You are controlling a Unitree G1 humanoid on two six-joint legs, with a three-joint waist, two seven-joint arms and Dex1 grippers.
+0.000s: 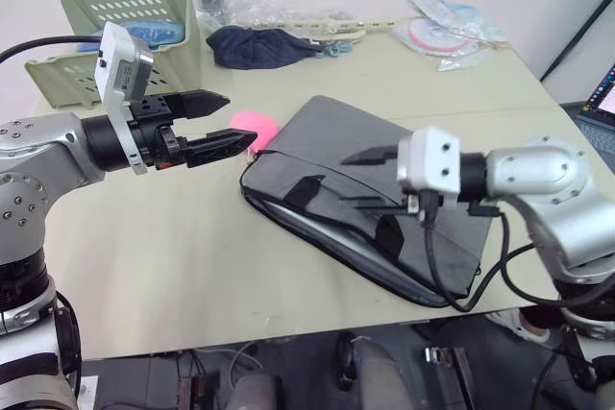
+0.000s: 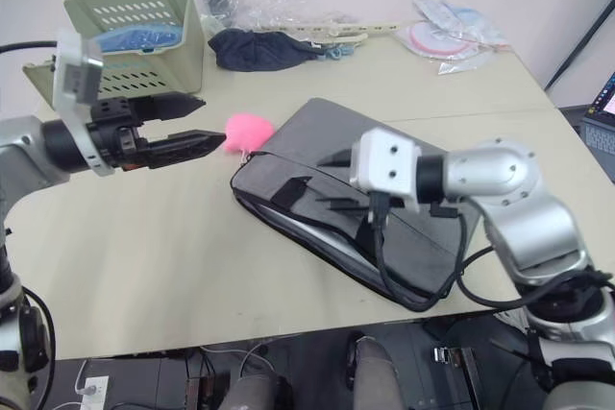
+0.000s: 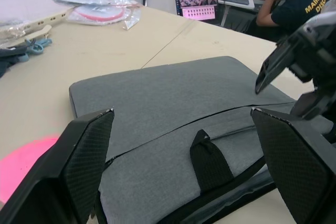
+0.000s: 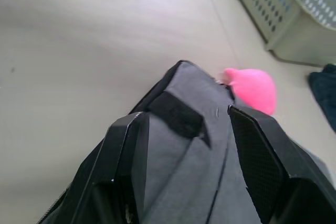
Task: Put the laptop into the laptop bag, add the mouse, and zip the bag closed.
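Both sets of black jaws stand apart and hold nothing: the left gripper [image 1: 219,125] hangs above the beige table [image 1: 173,256], its tips pointing toward the pink fluffy charm [image 1: 252,126] at the far left corner of the laptop bag [image 1: 384,175], while the right gripper [image 1: 370,180] hovers low over the middle of the bag, its fingers aimed along the grey fabric. The grey bag lies flat and askew on the table, one black strap handle [image 3: 209,163] resting on its upper face, and its near long edge gapes, showing a thin pale layer [image 1: 332,234] inside; whether that is the laptop cannot be told. Behind the left arm, a pale green basket [image 1: 135,31] stands upright on the table, with a dark blue cloth bundle [image 1: 259,45] and clear plastic packets [image 1: 452,31] along the far edge. A seated person [image 3: 294,3] works at a desk beyond the table's far corner.
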